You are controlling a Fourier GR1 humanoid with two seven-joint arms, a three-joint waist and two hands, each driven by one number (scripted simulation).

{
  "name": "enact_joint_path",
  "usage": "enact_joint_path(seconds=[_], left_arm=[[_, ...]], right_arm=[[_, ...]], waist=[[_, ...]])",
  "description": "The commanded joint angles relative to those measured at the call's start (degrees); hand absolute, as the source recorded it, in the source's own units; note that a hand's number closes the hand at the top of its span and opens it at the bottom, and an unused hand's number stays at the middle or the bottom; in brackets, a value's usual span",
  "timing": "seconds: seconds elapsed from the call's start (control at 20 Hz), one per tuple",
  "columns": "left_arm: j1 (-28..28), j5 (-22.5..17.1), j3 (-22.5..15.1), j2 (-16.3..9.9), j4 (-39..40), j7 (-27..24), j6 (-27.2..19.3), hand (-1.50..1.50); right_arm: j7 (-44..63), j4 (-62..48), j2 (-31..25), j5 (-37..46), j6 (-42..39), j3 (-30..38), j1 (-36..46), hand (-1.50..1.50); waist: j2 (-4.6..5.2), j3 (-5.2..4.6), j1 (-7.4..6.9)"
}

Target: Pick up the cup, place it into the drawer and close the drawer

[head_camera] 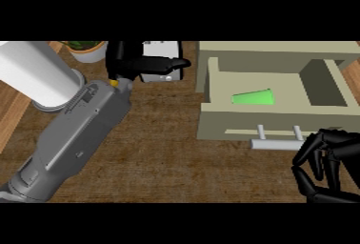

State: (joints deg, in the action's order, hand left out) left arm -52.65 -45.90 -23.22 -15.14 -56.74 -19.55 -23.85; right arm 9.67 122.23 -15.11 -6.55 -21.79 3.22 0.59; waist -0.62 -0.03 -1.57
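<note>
The green cup (255, 97) lies on its side inside the open beige drawer (228, 125), near its middle, with no hand on it. My right hand (325, 164) sits at the lower right, just in front of the right end of the drawer's pale bar handle (275, 142). Its fingers are loosely bent and hold nothing, and the fingertips are close to the handle. My left hand (135, 61) rests open at the top of the view, left of the drawer, with the thumb stretched over a white object (163, 71).
A tall white cylinder (34, 71) stands at the upper left beside my left forearm. A white pot with a green plant (88, 49) is at the back. The counter's brown top (162, 143) spreads in front of the drawer.
</note>
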Motion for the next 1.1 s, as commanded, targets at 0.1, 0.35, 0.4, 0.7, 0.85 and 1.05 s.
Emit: enact_joint_path(seconds=[0.1,0.35,0.4,0.7,0.85,1.05], left_arm=[[12.8,0.3,2.1,-6.5,-15.1,3.1,-0.4,-1.5],[24.1,-1.2,3.9,-11.5,-23.7,2.5,4.4,-1.5],[25.4,-1.1,3.1,-11.2,-23.9,1.6,4.7,-1.5],[34.3,-2.8,5.7,-14.5,-29.2,0.8,8.5,-1.5],[37.6,-2.2,8.2,-16.1,-30.8,0.4,10.3,-1.5],[39.5,-2.9,12.4,-17.9,-28.0,0.0,16.9,-1.5]], right_arm=[[2.5,-4.6,0.2,5.1,1.1,-1.6,4.1,1.5],[-4.5,-8.5,-0.1,17.1,1.1,-6.8,2.9,1.5],[-8.5,-11.6,-2.2,20.5,0.6,-6.6,4.5,1.5],[-15.1,-19.7,-5.4,36.6,4.6,-12.7,6.5,1.5],[-17.6,-23.9,-4.1,42.1,8.0,-15.7,6.8,1.5],[-20.9,-36.9,-0.7,46.8,13.0,-16.5,11.7,-1.5]], waist=[[0.37,0.02,0.45],[0.44,0.02,0.34],[0.51,0.04,-0.24],[0.56,0.05,-0.67],[0.56,0.04,0.43],[0.73,0.04,0.78]])
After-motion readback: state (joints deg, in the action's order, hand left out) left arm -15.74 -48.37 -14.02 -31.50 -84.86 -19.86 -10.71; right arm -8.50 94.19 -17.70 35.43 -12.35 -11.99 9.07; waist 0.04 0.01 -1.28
